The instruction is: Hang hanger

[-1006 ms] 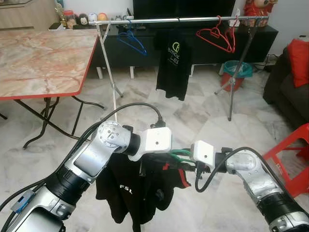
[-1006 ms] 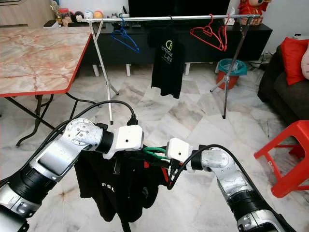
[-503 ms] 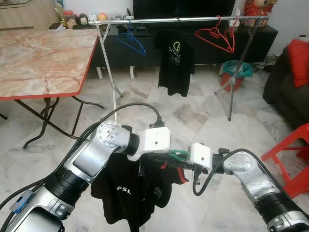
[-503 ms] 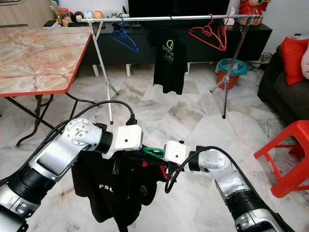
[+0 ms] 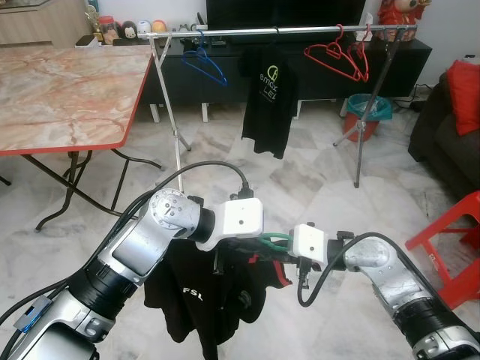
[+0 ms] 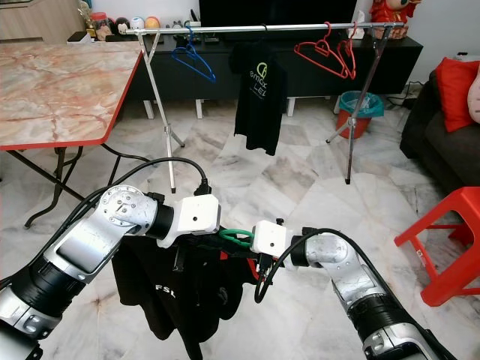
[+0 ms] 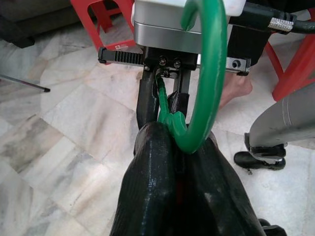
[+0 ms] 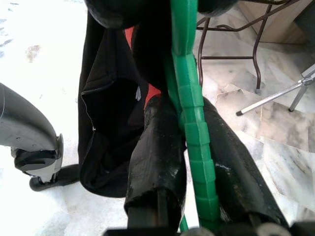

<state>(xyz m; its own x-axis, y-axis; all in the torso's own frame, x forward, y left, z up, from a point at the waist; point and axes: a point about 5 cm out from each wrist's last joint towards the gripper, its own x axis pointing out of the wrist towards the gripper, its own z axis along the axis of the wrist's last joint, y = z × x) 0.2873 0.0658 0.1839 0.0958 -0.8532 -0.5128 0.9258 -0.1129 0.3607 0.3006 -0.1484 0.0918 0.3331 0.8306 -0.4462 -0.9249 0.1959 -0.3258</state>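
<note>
A green hanger (image 5: pixel 274 241) with a black shirt (image 5: pixel 201 294) draped from it hangs low in front of me, held between both arms. My left gripper (image 7: pixel 178 142) is shut on the hanger just below its hook (image 7: pixel 209 73). My right gripper (image 8: pixel 189 129) is shut on the hanger's green bar (image 8: pixel 196 132) from the opposite side, and the two grippers almost touch (image 5: pixel 279 252). The shirt hides most of the hanger's shoulders. Across the room stands the silver clothes rail (image 5: pixel 277 31).
On the rail hang a blue hanger (image 5: pixel 204 64), a black T-shirt (image 5: pixel 268 101) and red hangers (image 5: pixel 339 54). A marble-top table (image 5: pixel 67 90) stands at my left, with a red stool (image 5: pixel 450 240) and a dark sofa (image 5: pixel 442 135) at my right. A teal bin (image 5: pixel 367 109) sits by the rack's right leg.
My right gripper has edged slightly left, closer to the left gripper. The held shirt and the T-shirt on the rail have swayed a little.
</note>
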